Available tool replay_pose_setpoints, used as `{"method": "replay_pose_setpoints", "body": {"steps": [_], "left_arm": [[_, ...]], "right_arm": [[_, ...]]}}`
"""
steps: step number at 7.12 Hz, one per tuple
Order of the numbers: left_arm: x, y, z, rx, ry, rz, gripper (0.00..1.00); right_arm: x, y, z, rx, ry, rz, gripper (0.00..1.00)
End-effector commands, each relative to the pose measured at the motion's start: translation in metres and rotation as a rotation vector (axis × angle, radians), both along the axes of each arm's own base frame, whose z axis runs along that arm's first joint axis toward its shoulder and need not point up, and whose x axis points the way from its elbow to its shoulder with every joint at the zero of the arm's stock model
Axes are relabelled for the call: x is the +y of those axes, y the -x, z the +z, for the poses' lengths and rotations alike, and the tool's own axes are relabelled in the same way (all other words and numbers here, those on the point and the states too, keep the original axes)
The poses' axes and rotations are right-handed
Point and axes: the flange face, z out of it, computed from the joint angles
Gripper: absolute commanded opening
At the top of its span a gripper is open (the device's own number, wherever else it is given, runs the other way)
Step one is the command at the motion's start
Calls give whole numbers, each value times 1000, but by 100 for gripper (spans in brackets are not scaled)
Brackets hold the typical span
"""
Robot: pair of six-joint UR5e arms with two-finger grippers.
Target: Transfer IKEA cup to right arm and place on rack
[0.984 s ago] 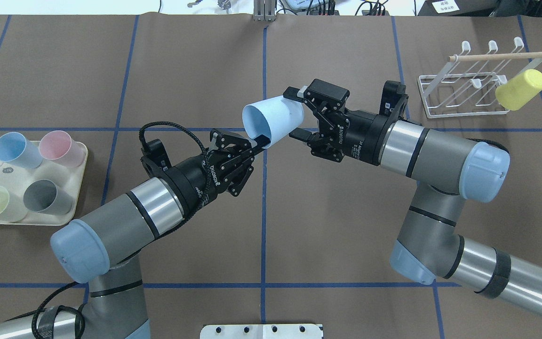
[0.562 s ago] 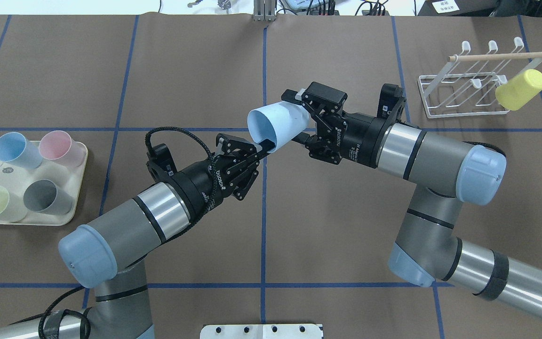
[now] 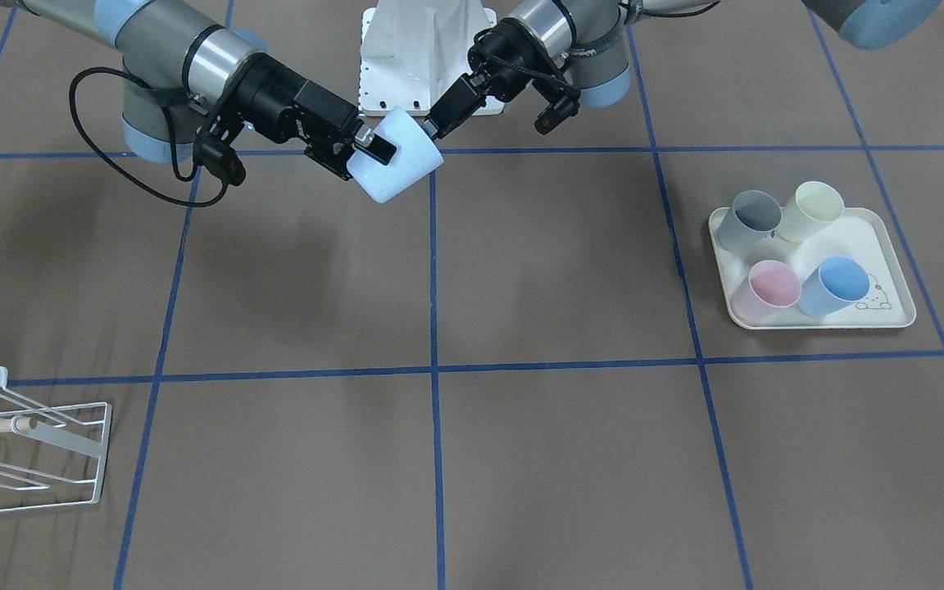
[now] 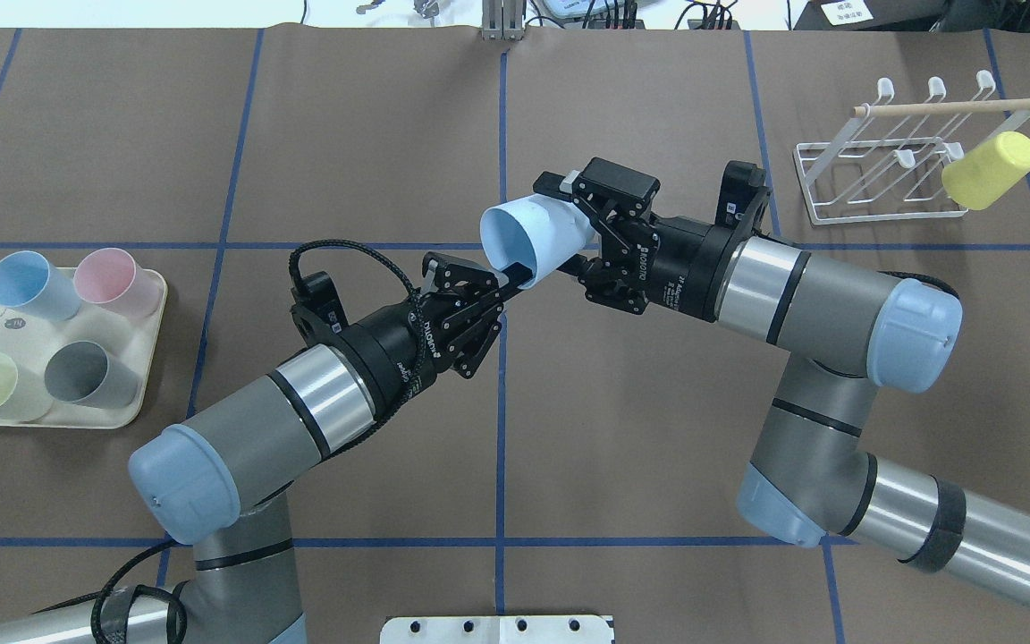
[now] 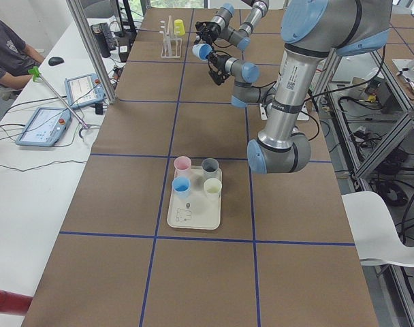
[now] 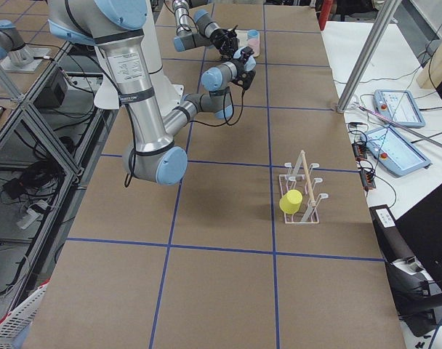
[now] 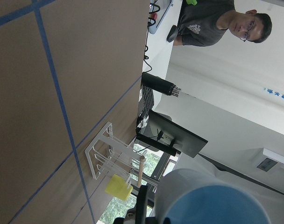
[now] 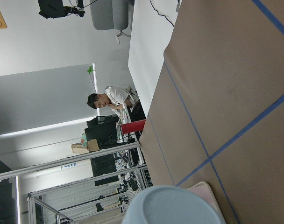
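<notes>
Left tool (image 4: pixel 513 271) pinches cup (image 4: pixel 528 237); right tool (image 4: pixel 564 224) straddles it.

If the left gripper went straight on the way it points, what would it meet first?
The pale blue cup, whose rim the left gripper pinches; just behind it, the right gripper, its fingers straddling the cup's base.
</notes>
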Motion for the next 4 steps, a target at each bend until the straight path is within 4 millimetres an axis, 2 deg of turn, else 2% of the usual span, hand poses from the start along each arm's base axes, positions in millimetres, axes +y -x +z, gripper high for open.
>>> {"method": "replay_pose_setpoints", "body": {"steps": [1, 2, 3, 4], "left_arm": [[0, -2, -5, 1, 0, 1, 0], [0, -1, -3, -13, -11, -5, 30], [0, -1, -5, -49, -57, -26, 99], [0, 4, -4, -49, -62, -31, 100]], "right_arm": [[-1, 1, 2, 3, 4, 4, 71], [-2, 0, 2, 3, 4, 5, 8], [-2, 0, 5, 9, 2, 7, 0], [-3, 0, 5, 10, 1, 11, 0]]}}
